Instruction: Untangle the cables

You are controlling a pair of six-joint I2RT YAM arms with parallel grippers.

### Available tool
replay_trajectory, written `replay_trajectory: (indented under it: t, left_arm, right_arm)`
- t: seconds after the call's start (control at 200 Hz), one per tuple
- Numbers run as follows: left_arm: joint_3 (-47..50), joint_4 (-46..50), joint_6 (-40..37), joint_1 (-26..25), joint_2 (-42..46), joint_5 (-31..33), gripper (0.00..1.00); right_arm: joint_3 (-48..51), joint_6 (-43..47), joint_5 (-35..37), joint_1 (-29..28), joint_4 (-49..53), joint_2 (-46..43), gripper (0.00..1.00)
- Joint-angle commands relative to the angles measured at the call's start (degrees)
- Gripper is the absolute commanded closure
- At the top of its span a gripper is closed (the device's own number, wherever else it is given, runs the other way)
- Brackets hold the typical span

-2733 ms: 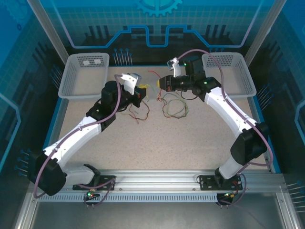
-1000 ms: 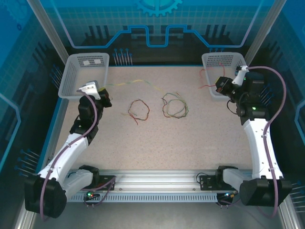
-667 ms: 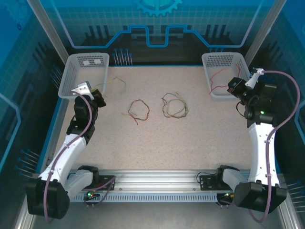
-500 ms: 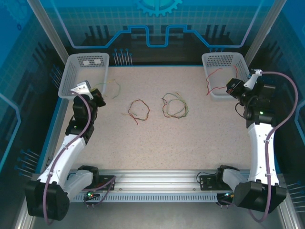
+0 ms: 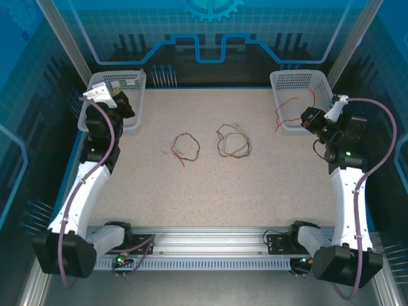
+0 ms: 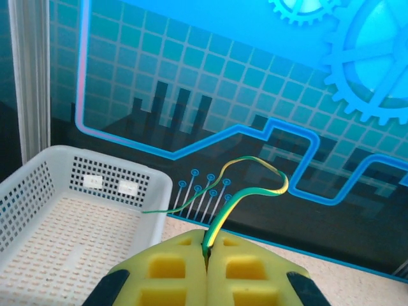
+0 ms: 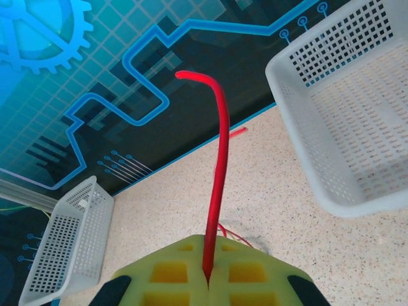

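- Clearly these cables are light, thin and floppy: the yellow-green cable curls up out of the left hand and arches over by its own slight spring, above the left basket.
- That left hand is pinched shut on the wire, its foam pads pressed flat together.
- Across the way, the right hand is likewise clamped on the red cable, which stands up from the pads and bends over; from above, it trails at the edge of the right basket.
- Two loose coils lie mid-surface, well apart from both hands: a red-brown coil and a green-brown coil near it.
- I'd judge the strands will snag on each other rather than slide, so a free end or an outlying loop looks like the spot to pinch.
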State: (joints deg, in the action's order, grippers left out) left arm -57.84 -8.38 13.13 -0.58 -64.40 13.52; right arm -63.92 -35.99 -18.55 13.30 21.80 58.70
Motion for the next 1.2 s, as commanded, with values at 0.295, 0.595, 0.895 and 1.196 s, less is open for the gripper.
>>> replay_trajectory:
  t: [0.295,0.595,0.895,1.196]
  left_arm:
    - [-8.25,-2.58,-3.85,12.72,-14.35,-0.41,1.00]
    - [-18.65,4.49,-7.41,15.78,-29.91,-2.84,1.00]
    - [-34.32,17.33,-12.01,11.23,-39.88,3.59,1.00]
    - [-49.35,37.01,-10.60,9.95,-47.14,13.29,1.00]
  right_arm:
    - [-0.06,2.14,-1.76,-1.04,-0.14,-1.04,1.00]
    - [-0.46,2.50,-2.02,-1.16,0.20,-1.63,1.00]
    - [-1.48,2.91,-1.82,-1.42,0.99,-2.70,1.00]
    - [-1.91,2.69,-1.32,-1.52,0.98,-3.11,1.00]
